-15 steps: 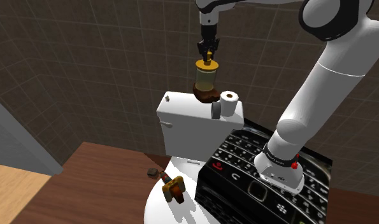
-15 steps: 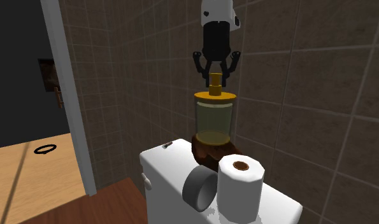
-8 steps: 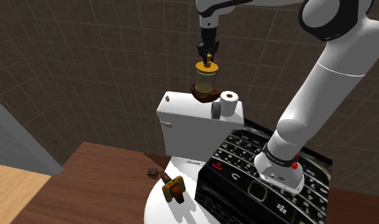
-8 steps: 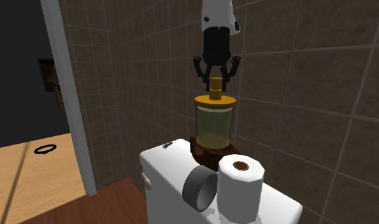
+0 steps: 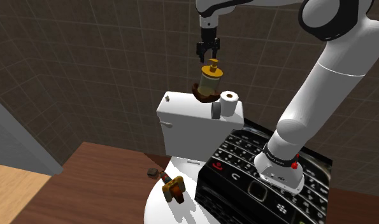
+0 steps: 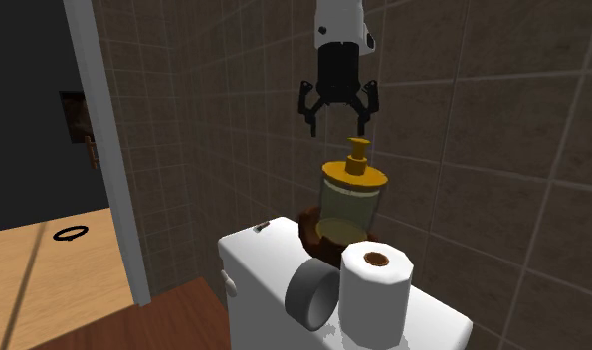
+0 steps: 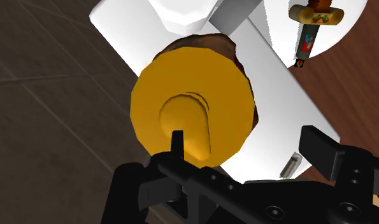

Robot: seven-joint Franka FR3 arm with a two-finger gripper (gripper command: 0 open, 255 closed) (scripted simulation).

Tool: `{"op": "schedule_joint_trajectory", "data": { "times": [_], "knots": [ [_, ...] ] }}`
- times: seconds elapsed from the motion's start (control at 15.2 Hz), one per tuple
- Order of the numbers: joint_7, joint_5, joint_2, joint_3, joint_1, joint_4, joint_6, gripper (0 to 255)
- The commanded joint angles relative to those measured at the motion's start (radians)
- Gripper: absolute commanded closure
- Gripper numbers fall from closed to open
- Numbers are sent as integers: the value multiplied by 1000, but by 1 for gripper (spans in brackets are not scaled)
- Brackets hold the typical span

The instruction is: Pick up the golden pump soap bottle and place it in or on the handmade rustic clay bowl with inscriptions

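Jaws: spread wide and holding nothing. The gripper hangs just above the pump head and is apart from it.
Soap bottle: a round body of clear, glass-like look, with a flat golden-orange cap and a short pump on top. It leans toward the second exterior view's right, and its base sits inside the bowl.
Bowl: dark brown with a rough, uneven rim. It stands on top of the toilet tank, close to the wall. I cannot make out any inscriptions.
Toilet tank: white, smooth and box-shaped.
In the way: a white paper roll and a grey ring stand just in front of the bowl and hide its lower part in the second exterior view.
Wall: brown-grey square tiles.
Stand: covered with a picture of a black phone keyboard.
Toilet lid: a small brown and orange object lies on it.
Floor: dark brown wood.
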Motion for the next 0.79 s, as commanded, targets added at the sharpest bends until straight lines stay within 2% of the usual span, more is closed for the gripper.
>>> {"op": "schedule_joint_trajectory", "data": {
  "times": [0.0,0.2,0.73],
  "knots": [
    [0,1,3,0,0,37,-34,0],
    [-2,3,20,1,0,151,-131,0],
    [-2,3,20,1,0,151,-131,0]
  ]
}}
